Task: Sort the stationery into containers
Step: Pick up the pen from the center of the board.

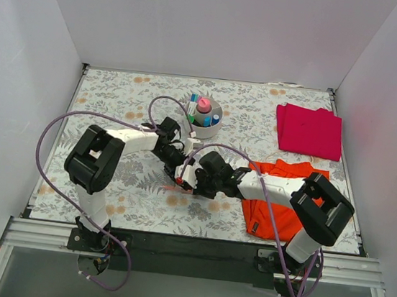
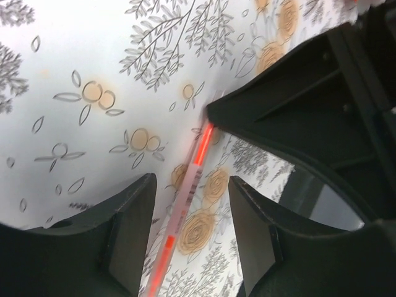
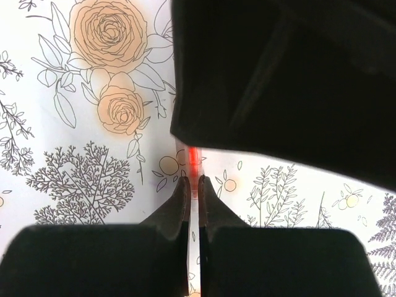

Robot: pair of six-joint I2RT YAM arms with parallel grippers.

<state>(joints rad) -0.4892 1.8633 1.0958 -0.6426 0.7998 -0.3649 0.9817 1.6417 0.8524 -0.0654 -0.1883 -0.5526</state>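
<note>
An orange-pink pen (image 2: pixel 195 170) with a pale barrel hangs just above the flowered tablecloth, in front of the arms. My right gripper (image 3: pixel 193 185) is shut on the pen (image 3: pixel 194 154), pinching its thin barrel between both fingertips. My left gripper (image 2: pixel 192 204) is open, its fingers standing on either side of the pen without touching it. From above, both grippers meet at the pen (image 1: pixel 178 182), the left gripper (image 1: pixel 179 162) from the far left and the right gripper (image 1: pixel 193 182) from the right. The round off-white bowl (image 1: pixel 211 130) stands behind them, holding a pink-capped bottle (image 1: pixel 204 106) and blue-capped items.
A folded magenta cloth (image 1: pixel 309 130) lies at the back right. An orange cloth (image 1: pixel 274 212) lies under the right arm. White walls close in the table on three sides.
</note>
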